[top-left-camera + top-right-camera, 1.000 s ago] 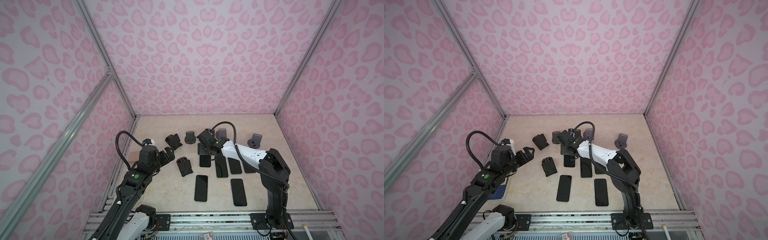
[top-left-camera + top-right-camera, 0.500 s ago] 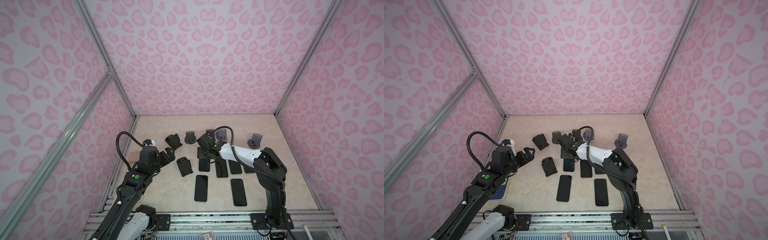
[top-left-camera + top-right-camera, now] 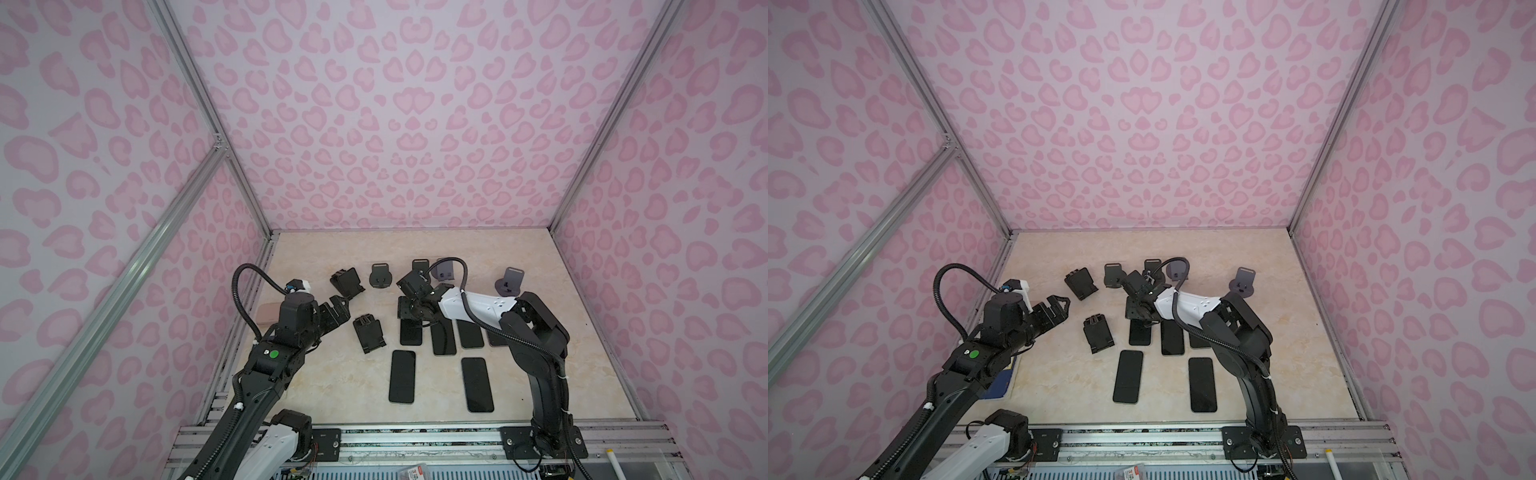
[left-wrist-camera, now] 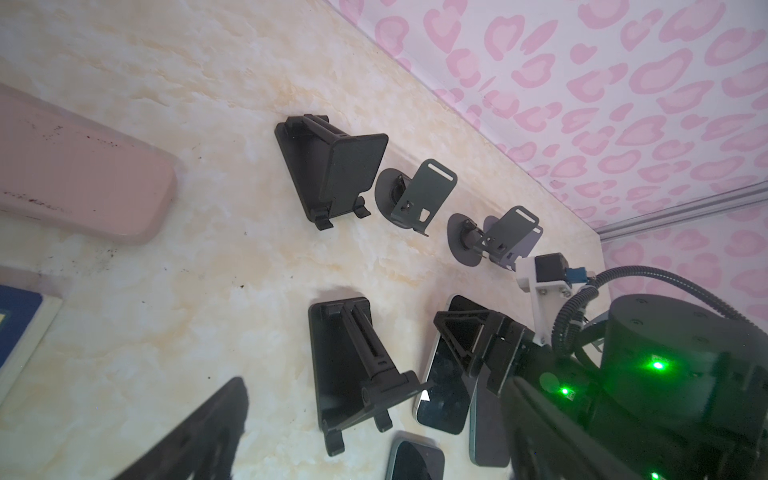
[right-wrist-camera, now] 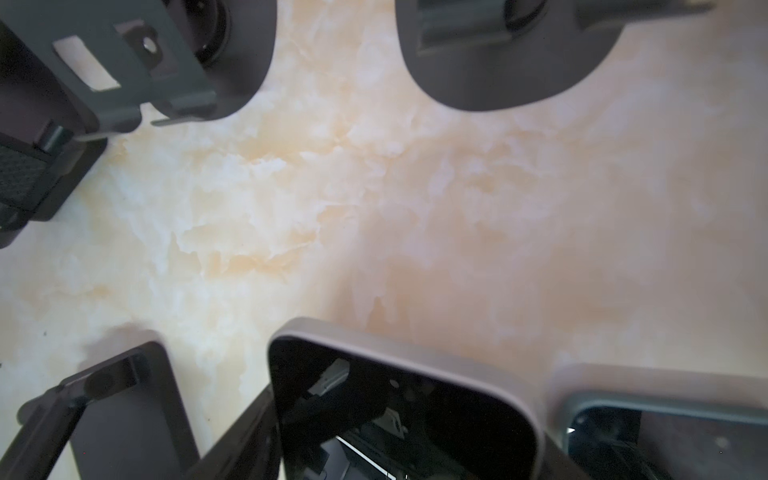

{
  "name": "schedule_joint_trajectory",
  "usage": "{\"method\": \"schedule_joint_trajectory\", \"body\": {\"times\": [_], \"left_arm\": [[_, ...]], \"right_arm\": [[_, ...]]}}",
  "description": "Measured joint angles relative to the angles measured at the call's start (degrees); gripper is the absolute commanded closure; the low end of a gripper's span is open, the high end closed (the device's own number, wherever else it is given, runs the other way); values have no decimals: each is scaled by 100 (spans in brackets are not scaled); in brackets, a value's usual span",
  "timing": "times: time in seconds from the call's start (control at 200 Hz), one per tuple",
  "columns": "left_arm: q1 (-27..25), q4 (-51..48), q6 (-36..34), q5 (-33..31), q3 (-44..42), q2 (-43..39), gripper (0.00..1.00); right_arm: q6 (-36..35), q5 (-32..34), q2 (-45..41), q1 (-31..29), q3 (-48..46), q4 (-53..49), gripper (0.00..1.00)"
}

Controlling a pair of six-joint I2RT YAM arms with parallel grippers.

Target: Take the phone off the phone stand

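Note:
A dark phone with a pinkish rim [image 5: 415, 374] sits between the jaws of my right gripper [image 3: 409, 318], which is shut on its sides near one end. In both top views the phone [image 3: 410, 334] [image 3: 1139, 334] lies low over the table in a row of flat phones. In the left wrist view its screen [image 4: 442, 386] faces up. Empty round-base phone stands [image 3: 420, 266] [image 5: 124, 62] stand just behind the right gripper. My left gripper [image 3: 338, 309] [image 3: 1059, 309] hovers open at the left, holding nothing, and both fingers show.
Two black folding stands [image 3: 349, 282] [image 3: 369, 334] sit left of centre. Further round-base stands [image 3: 380, 276] [image 3: 511, 282] line the back. Several phones lie flat [image 3: 402, 376] [image 3: 477, 384] [image 3: 444, 336]. A pink case [image 3: 268, 311] and a blue-and-white card [image 3: 1000, 374] lie by the left wall.
My right gripper has carried the phone slightly down and toward the front, into the row of flat phones. Its jaws have narrowed a little. The left arm has stayed still.

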State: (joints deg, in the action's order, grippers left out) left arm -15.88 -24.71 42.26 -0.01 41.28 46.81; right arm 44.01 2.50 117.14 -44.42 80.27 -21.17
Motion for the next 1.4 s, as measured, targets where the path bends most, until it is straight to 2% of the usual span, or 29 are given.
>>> {"method": "schedule_joint_trajectory", "body": {"times": [0.635, 0.86, 1.11, 1.3, 1.325, 1.35, 1.4], "left_arm": [[0, 0, 17, -7, -28, 31, 2], [0, -7, 15, -24, 13, 83, 1], [0, -72, -315, -68, 743, 94, 1], [-26, -63, -990, 177, 1228, -238, 2], [-28, -52, -1071, 195, 1268, -284, 2], [-33, -44, -1134, 201, 1287, -328, 2], [-37, -42, -1274, 184, 1287, -404, 2]], "right_arm": [[146, -92, 76, 98, -356, 909, 39], [24, -138, -208, 98, -293, 468, 31], [-776, 13, -1421, 188, 122, -20, 23], [-1751, -66, -3108, 216, -785, 343, 11], [-1869, -87, -3346, 214, -955, 479, 9], [-1980, -83, -3571, 203, -1119, 579, 0], [-2138, 79, -3980, 168, -1421, 804, 0]]}}
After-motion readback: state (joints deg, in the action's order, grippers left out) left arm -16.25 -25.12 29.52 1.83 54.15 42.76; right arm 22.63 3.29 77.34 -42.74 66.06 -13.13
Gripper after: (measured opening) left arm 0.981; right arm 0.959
